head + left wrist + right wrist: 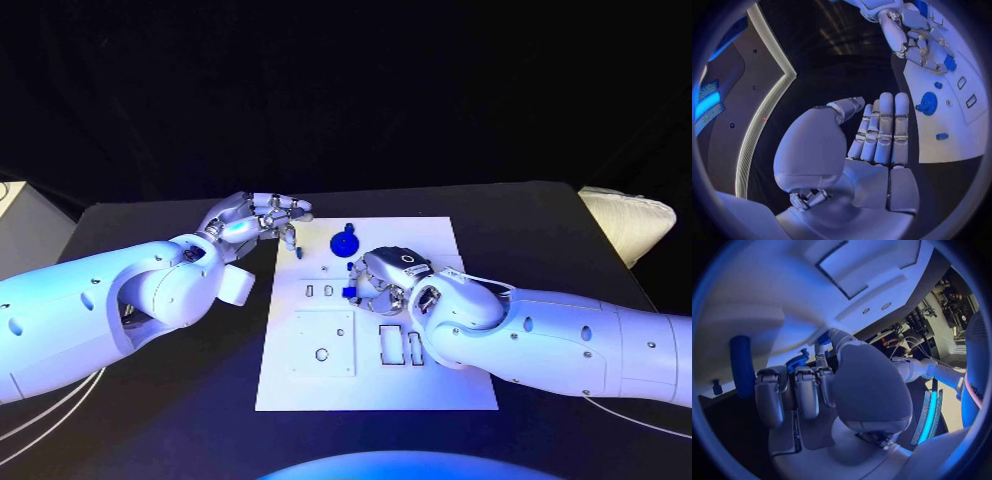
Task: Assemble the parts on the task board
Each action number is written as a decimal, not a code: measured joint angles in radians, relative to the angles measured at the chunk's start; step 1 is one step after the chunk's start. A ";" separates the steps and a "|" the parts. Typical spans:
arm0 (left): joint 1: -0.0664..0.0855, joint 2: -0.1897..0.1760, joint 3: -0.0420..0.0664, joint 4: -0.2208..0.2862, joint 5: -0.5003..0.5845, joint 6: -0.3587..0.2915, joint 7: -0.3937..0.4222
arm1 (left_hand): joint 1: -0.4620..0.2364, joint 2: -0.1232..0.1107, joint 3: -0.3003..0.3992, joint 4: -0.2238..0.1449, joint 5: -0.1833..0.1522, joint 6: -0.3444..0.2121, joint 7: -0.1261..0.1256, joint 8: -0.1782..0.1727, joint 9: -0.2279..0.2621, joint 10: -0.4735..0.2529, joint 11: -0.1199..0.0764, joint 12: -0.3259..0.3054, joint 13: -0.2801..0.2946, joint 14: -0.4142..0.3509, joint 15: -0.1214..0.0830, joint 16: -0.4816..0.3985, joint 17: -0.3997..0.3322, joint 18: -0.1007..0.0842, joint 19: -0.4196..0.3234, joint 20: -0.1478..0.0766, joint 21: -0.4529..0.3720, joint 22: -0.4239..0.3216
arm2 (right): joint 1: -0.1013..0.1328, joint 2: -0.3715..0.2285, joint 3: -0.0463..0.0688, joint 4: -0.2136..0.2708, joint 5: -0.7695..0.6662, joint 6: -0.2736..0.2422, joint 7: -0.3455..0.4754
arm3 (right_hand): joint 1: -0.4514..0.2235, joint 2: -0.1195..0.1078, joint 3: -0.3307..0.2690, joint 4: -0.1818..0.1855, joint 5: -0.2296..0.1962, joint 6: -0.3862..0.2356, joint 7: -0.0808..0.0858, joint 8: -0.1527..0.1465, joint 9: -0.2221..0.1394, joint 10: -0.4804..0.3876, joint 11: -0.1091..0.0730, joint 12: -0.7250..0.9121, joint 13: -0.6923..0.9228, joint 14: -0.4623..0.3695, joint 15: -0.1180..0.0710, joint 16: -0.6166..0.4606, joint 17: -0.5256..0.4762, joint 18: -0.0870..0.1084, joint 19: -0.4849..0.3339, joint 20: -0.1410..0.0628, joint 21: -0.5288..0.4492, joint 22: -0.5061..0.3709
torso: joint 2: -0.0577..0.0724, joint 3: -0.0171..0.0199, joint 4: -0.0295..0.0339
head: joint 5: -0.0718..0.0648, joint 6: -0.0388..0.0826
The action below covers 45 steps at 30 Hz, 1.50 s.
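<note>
The task board [433, 390] is a flat white rectangular plate lying in the middle of the black worktop [577, 240], its long side running away from the robot. Its matte surface is cut with several rectangular slots, a raised square panel [322, 343] toward the near left, and a few small round holes. At the far end sits a round blue disc part [343, 243] with a small knob beside it; the left wrist view shows the same disc [928, 102] with a small blue block [942, 136] lying near it on the plate.

The right robot hand [381, 277], silver and jointed on a smooth white arm, rests over the middle of the board with its fingers curled down around a small blue square part [349, 291], which shows at its fingertips, touching the plate. From the left wrist view the blue piece [949, 63] sits inside the curled fingers, so the hand appears to grip it.

The left robot hand [257, 218] hovers at the board's far left corner, fingers loosely bent together, holding nothing; its wrist view shows the fingers [882, 127] straight and side by side, the palm bare.
</note>
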 measured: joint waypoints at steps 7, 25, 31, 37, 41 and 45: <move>0.000 0.000 0.000 -0.001 -0.001 0.001 -0.001 | 0.010 0.003 0.018 -0.013 0.000 0.000 0.000 0.004 0.001 0.000 0.000 0.000 0.000 -0.002 -0.001 0.000 -0.003 0.000 0.000 0.000 0.011 0.005 | -0.001 0.003 0.000 -0.001 0.001 0.000 0.004 | 0.009 0.009 0.058 -0.019 0.000 0.014 -0.008 0.014 0.000 0.000 -0.011 0.001 0.000 0.002 -0.010 0.000 0.000 0.000 0.000 -0.015 0.000 0.001 | 0.000 0.0000 0.0003 | 0.001 -0.003; -0.001 -0.002 -0.001 -0.004 -0.120 0.015 -0.044 | 0.002 0.000 -0.044 -0.026 -0.006 0.013 -0.034 0.021 0.011 0.108 -0.046 0.171 0.110 0.069 -0.038 0.129 0.080 0.000 0.057 -0.027 0.087 0.083 | 0.001 -0.030 0.004 0.063 0.000 -0.043 0.005 | 0.016 0.010 0.089 -0.030 0.006 0.015 -0.008 0.015 -0.001 -0.004 -0.014 0.000 0.000 0.005 -0.013 0.000 0.000 0.000 0.000 -0.015 0.007 0.001 | -0.004 0.0000 -0.0021 | 0.001 0.003; -0.001 -0.001 -0.001 -0.003 -0.270 0.039 -0.091 | -0.007 0.009 -0.055 -0.031 -0.006 0.023 -0.056 0.026 0.011 0.032 -0.069 0.428 0.311 0.241 -0.056 0.421 0.414 -0.024 0.204 -0.045 0.215 0.271 | 0.014 -0.046 0.009 0.085 0.001 -0.059 0.005 | -0.003 -0.008 0.092 -0.027 0.006 0.016 -0.006 0.016 -0.001 -0.004 -0.014 0.006 0.000 0.005 -0.013 0.000 0.000 0.000 -0.003 -0.018 0.007 0.001 | -0.005 -0.0012 -0.0034 | 0.000 0.008; -0.002 0.003 -0.001 0.002 -0.457 0.086 -0.141 | -0.014 0.015 -0.023 -0.034 -0.006 0.044 -0.068 0.044 0.017 -0.015 -0.079 0.603 0.443 0.359 -0.064 0.581 0.631 -0.056 0.329 -0.054 0.316 0.438 | 0.021 -0.052 0.012 0.090 0.009 -0.066 0.005 | -0.026 -0.015 0.093 -0.027 0.006 0.017 -0.006 0.026 0.000 -0.004 -0.014 0.006 0.000 0.005 -0.013 0.000 0.000 0.000 0.000 -0.022 0.007 0.000 | -0.006 -0.0031 -0.0025 | 0.001 0.010; -0.004 0.007 -0.001 0.005 -0.584 0.122 -0.168 | -0.015 0.017 -0.003 -0.036 -0.006 0.045 -0.069 0.044 0.019 -0.020 -0.084 0.652 0.478 0.385 -0.067 0.626 0.646 -0.062 0.375 -0.059 0.350 0.501 | 0.022 -0.052 0.013 0.088 0.018 -0.066 0.005 | -0.027 -0.016 0.094 -0.025 0.006 0.017 -0.006 0.034 0.000 -0.004 -0.014 0.006 -0.001 0.005 -0.013 0.000 0.000 0.000 0.000 -0.022 0.007 0.000 | -0.006 -0.0037 -0.0005 | 0.003 0.011; -0.005 0.013 -0.001 0.008 -0.701 0.155 -0.190 | -0.020 0.022 0.025 -0.038 -0.006 0.044 -0.070 0.040 0.014 -0.020 -0.084 0.682 0.501 0.385 -0.067 0.646 0.646 -0.078 0.399 -0.060 0.369 0.537 | 0.023 -0.051 0.015 0.086 0.026 -0.066 0.005 | -0.032 -0.021 0.095 -0.024 0.006 0.017 -0.006 0.037 0.000 -0.004 -0.014 0.006 -0.001 0.005 -0.013 0.000 0.000 0.000 0.000 -0.022 0.007 0.000 | -0.005 -0.0038 0.0005 | 0.006 0.011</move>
